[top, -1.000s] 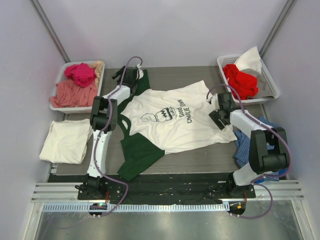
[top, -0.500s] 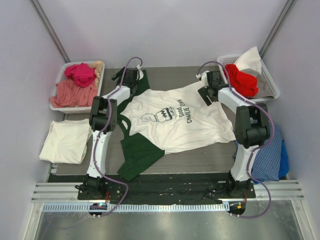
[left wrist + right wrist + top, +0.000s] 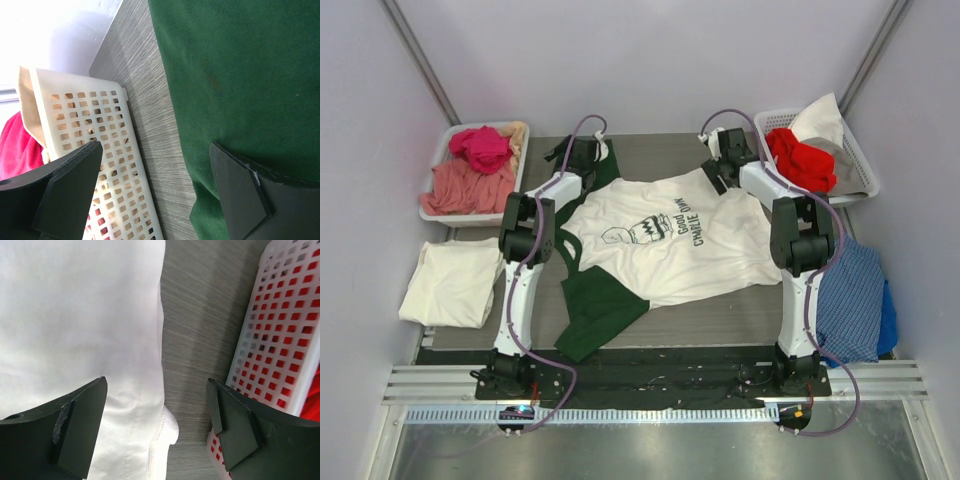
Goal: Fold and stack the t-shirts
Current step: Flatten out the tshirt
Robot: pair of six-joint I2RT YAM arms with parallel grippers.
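The white t-shirt (image 3: 670, 240) with black cartoon print lies spread in the middle, its sleeves and collar dark green. A cream t-shirt (image 3: 450, 282) lies folded at the left. My left gripper (image 3: 572, 155) hangs open at the far left corner of the white shirt (image 3: 240, 75). In the left wrist view this gripper (image 3: 155, 170) straddles the shirt's edge and holds nothing. My right gripper (image 3: 717, 172) is open over the white shirt's far right corner (image 3: 75, 315). In the right wrist view it (image 3: 156, 405) spans the shirt's hem and bare table.
A white basket (image 3: 438, 152) with pink and red garments stands at the back left, close to the left fingers (image 3: 75, 175). Another basket (image 3: 860, 160) with red and white cloth stands at the back right, beside the right finger (image 3: 235, 425). A blue checked cloth (image 3: 855, 300) lies at the right.
My right arm has swung from the white shirt's right side to its far right corner, uncovering the blue checked cloth. The left arm has not moved.
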